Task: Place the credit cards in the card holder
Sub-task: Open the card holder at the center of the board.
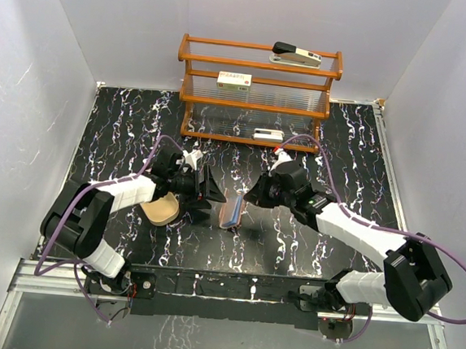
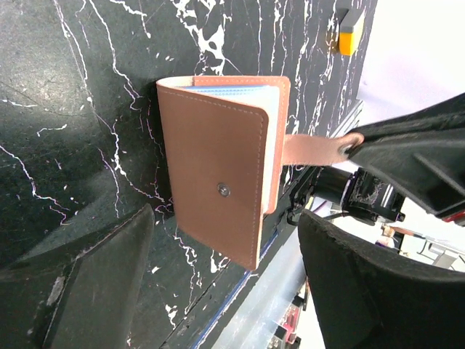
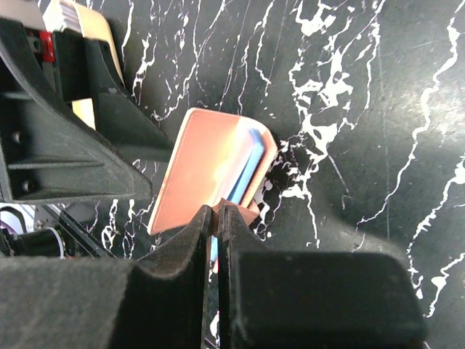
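Note:
The card holder [image 1: 231,213], a reddish-brown leather wallet, stands on edge mid-table, nearly closed, with bluish pocket edges [image 3: 247,171] showing between its covers. My right gripper [image 3: 218,211] is shut on the card holder's leather strap [image 2: 312,149] and pulls it out sideways. My left gripper [image 2: 225,218] is open on the other side, its fingers [image 2: 94,283] wide apart, with the snap-stud cover [image 2: 214,182] just beyond their tips and untouched. From above, both grippers [image 1: 207,190] [image 1: 253,195] flank the card holder. No loose credit cards show in any view.
A tan oval tray [image 1: 162,212] lies under my left wrist. A wooden rack [image 1: 256,95] at the back holds white labelled boxes [image 1: 234,80] and a black-and-white stapler-like object [image 1: 296,56]. White walls close in the black marbled table [image 1: 122,132] on three sides.

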Motion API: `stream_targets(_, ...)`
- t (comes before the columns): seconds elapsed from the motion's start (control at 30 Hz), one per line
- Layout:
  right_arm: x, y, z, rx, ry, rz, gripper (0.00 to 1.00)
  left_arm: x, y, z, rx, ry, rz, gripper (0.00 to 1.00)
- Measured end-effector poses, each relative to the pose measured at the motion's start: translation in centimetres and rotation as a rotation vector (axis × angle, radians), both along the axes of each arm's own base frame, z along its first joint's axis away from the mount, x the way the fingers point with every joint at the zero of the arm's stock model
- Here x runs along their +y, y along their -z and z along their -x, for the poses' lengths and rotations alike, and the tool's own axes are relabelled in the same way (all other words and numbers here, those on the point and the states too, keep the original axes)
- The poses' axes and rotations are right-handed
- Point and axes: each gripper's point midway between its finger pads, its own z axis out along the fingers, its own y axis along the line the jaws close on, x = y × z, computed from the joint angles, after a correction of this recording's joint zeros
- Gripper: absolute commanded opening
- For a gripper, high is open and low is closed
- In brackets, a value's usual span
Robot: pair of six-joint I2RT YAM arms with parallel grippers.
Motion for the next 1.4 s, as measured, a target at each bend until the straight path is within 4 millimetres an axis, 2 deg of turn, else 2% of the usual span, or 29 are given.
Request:
stream_targets(0.17, -0.5, -0.6, -1.1, 0.017, 0.003, -0.059, 0.0, 0.0, 0.8, 0.2, 0.028, 0.005, -0.005, 0.72)
stream_targets(0.37, 1.3, -2.7, -1.0, 0.029, -0.055, -0.158, 0.0, -0.1, 0.8, 0.1, 0.028, 0.003, -0.002, 0.65)
stream_targets(0.47, 2.0, -3.2, -0.9, 0.039, -0.074, -0.195, 0.0, -0.1, 0.7, 0.0, 0.023, 0.001, 0.004, 0.62)
stream_targets(0.6, 2.1, -2.2, -0.9, 0.074, -0.069, -0.186, 0.0, -0.2, 0.7, 0.1, 0.025, 0.0, 0.016, 0.63)
stream_targets(0.73, 1.3, -1.1, -1.2, 0.082, -0.031, -0.14, 0.0, -0.1, 1.1, 0.4, 0.041, -0.002, 0.012, 0.67)
stream_targets(0.87, 0.0, 0.5, -1.4, 0.084, 0.017, -0.071, 0.0, 0.1, 1.4, 0.6, 0.045, -0.001, -0.002, 0.69)
stream_targets(1.07, -2.7, 3.8, -0.5, 0.122, 0.08, 0.045, 0.0, 0.2, 1.6, 0.6, 0.05, -0.007, -0.015, 0.69)
stream_targets(1.4, -5.5, 5.8, -0.1, 0.127, 0.151, 0.142, 0.0, 0.2, 2.2, 0.7, 0.066, -0.007, -0.024, 0.65)
